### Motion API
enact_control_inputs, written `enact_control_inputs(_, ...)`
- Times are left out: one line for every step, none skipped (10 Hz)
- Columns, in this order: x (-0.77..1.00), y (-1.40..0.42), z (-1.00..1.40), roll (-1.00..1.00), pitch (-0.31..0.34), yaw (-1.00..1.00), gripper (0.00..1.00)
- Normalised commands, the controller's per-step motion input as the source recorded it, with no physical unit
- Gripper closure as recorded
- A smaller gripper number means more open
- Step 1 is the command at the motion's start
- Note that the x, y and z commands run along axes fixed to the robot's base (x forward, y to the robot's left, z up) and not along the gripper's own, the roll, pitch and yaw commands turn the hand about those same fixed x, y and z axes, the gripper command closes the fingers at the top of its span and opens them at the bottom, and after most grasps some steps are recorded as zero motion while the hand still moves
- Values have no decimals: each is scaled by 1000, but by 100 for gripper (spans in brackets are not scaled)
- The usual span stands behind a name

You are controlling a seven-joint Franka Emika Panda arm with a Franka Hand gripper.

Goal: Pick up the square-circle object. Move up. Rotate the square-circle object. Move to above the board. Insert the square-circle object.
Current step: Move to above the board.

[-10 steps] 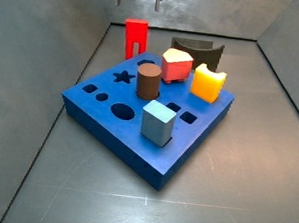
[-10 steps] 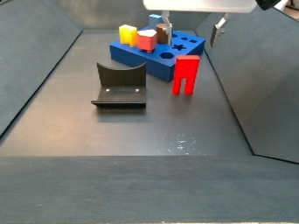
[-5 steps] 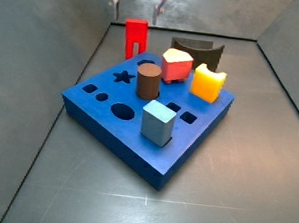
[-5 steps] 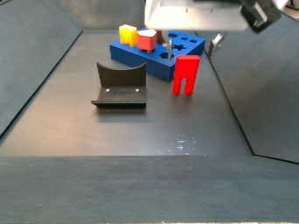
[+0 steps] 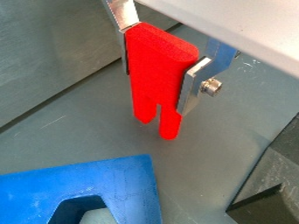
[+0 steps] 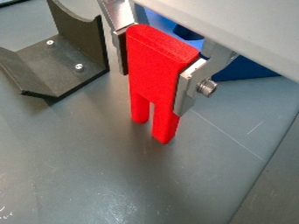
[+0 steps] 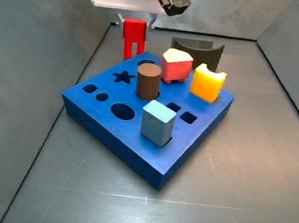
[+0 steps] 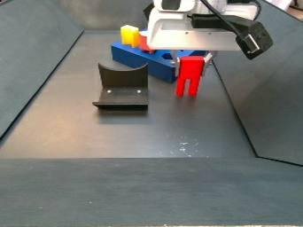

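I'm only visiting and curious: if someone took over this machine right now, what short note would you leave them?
Gripper: down over the tall bright-red two-legged block, silver fingers on either side of its top; a firm grip cannot be confirmed.
Red block: upright, legs down on the grey floor beside the thick blue board with cut-out holes.
Done: approach.
Left: close, lift, rotate, carry above the board, insert.

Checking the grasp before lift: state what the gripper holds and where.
The gripper fingers flank the upper part of the square-circle object; whether they already clamp it cannot be told.
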Motion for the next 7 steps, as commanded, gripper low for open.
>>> enact_control_inputs(236,-60,1000,-233,-26,208,100)
enact_control_inputs(235,-60,1000,-234,-21,208,100)
enact_control_inputs(217,-57,1000,-226,38,161,100)
enact_control_inputs(211,-53,1000,-206,62,113,100)
enact_control_inputs(202,-50,1000,-178,78,54,100)
enact_control_inputs(198,-49,1000,-169,76,41,100)
enact_control_inputs(188,-45,1000,-153,72,23,100)
